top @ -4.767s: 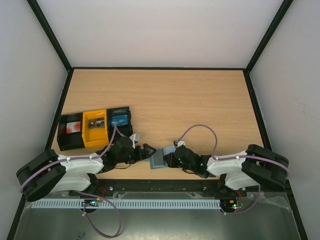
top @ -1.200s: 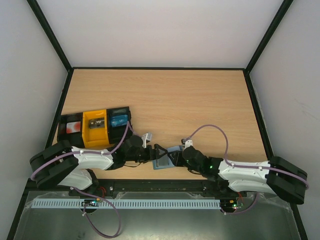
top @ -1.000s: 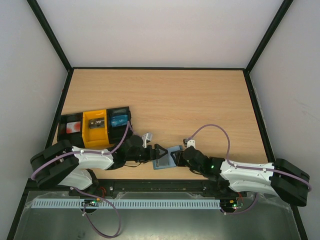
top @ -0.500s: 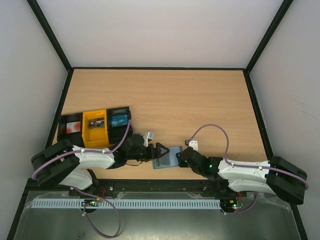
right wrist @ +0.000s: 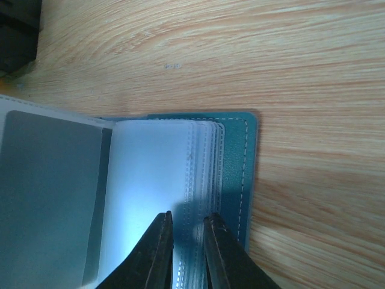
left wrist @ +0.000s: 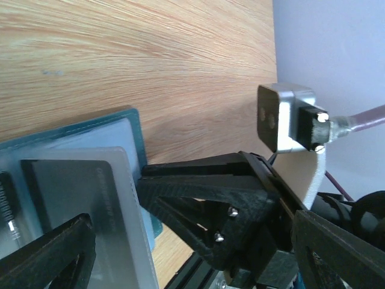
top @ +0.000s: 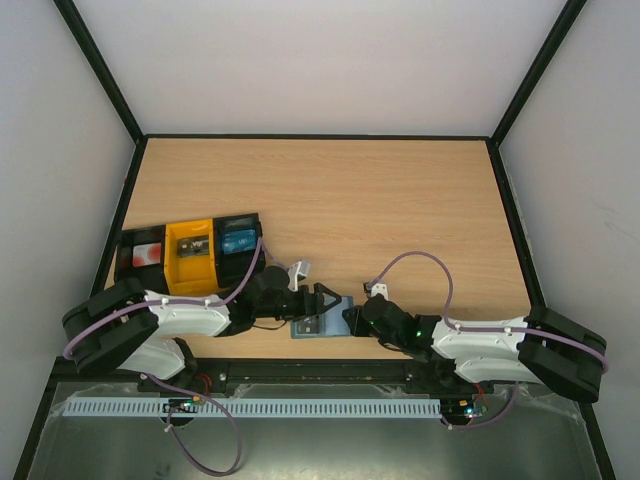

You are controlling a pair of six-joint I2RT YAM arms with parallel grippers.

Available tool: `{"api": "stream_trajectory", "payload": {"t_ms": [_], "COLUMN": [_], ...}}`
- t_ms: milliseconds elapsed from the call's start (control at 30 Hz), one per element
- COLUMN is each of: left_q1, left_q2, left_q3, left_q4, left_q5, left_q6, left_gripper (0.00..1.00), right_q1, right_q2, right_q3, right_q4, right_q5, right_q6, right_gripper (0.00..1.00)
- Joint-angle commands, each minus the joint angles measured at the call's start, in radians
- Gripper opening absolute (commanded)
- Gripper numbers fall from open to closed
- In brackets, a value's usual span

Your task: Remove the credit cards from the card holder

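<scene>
Teal, soft and probably light enough to skid, lies open flat on the wooden table near its front edge, with the left gripper spread wide over the grey card. Looks slick and floppy at the sleeves, so better to pinch the stiff card while pinning the card holder down. At right, right gripper nearly together over the sleeve edges; cannot tell whether clamped on 1.
</scene>
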Motion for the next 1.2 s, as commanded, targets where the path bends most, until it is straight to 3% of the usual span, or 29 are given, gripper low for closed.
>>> {"api": "stream_trajectory", "payload": {"t_ms": [0,300,733,967,1167], "left_q1": [-0.017,-0.028,-0.010,0.020,0.023], "left_q2": [0.016,0.052,-0.026,-0.042,-0.035], "left_q3": [0.039,0.051,0.006,-0.063,-0.090], "left_q4": [0.039,0.048,-0.068,-0.014,0.007], "left_q5": [0.015,0.016,-0.075,-0.064,-0.059], "left_q6": [0.003,0.006,0.033,0.019,0.020], "left_gripper": [0.90,0.90,0.89,0.82,0.79], "right_q1": [0.004,0.003,0.003,0.004,0.004], "right_q2": [0.001,-0.068,-0.201,-0.208,-0.183], "right_q3": [-0.028,-0.028,0.008,0.039,0.077], "right_q4": [-0.022,-0.097,-0.204,-0.144,-0.108], "right_q5": [-0.010,0.039,0.062,0.002,-0.030], "right_q6": [0.014,0.016,0.026,0.042,0.042], "right_gripper": [0.14,0.21,0.22,0.12,0.11]}}
